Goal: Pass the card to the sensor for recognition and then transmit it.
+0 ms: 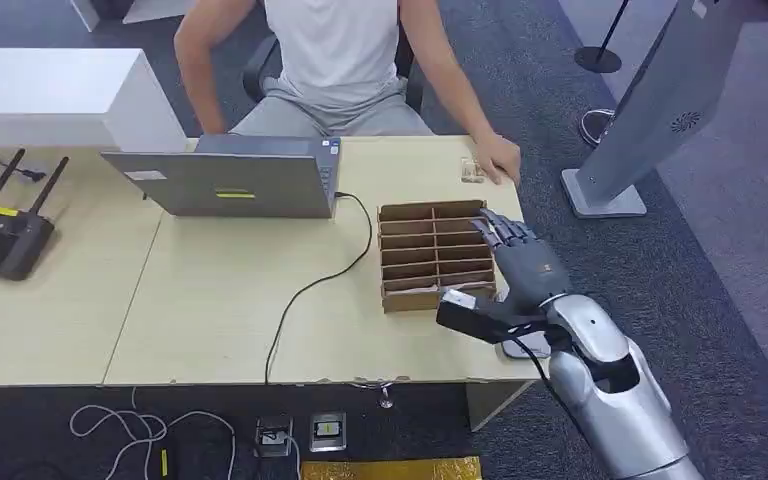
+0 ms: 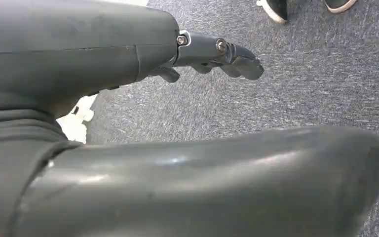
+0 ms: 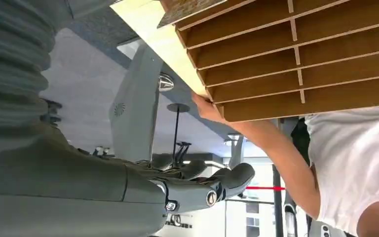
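- My right hand point(image 1: 522, 262) is hovering over the near right corner of the cardboard divider box point(image 1: 430, 211) on the table point(image 1: 220, 300). Its fingers point(image 1: 500, 232) are stretching out flat and released, grasping nothing.
- My left hand point(image 2: 217, 52) is hanging over the carpet, fingers loose and apart from the thumb, carrying nothing.
- A small pale piece point(image 1: 471, 172) is lying at the far table edge beyond the box, just beside a seated person's hand point(image 1: 500, 158). I am judging it the likely card, but it is too small to be sure.
- It is sitting straight ahead of my right fingertips, past the box, so my right hand is much the nearer.
- It is looking flat, thin and light-coloured. I cannot tell its long axis.
- The nearest box compartments are holding something thin and pale; the others are looking bare.
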